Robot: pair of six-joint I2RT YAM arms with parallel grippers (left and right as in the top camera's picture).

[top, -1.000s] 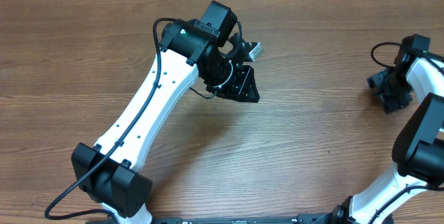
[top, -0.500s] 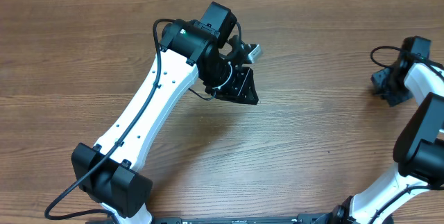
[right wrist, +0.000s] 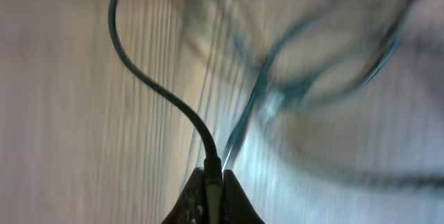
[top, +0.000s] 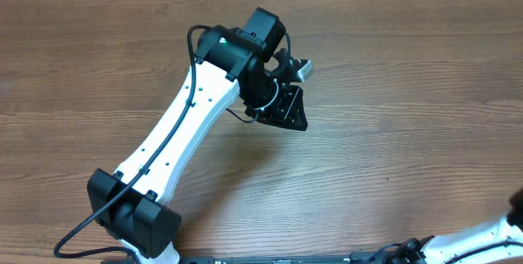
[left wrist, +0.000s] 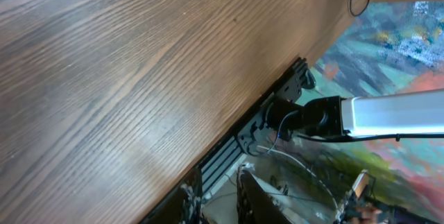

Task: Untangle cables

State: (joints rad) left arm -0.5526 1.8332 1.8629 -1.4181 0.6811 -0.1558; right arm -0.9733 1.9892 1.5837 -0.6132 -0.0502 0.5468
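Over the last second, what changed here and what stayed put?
The right arm swung out of the overhead view past the right edge; only a sliver shows at lower right. The right claw closed on a thin black cable, per the blurred wrist view. The left arm edged slightly right; the left claw stayed above the same part of the table.

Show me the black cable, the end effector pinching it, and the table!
black cable [right wrist: 149, 85], right wrist view, on its curved stretch.
right end effector [right wrist: 214, 181], right wrist view, between its fingertips.
table [top: 392, 133], overhead view, bare wood.
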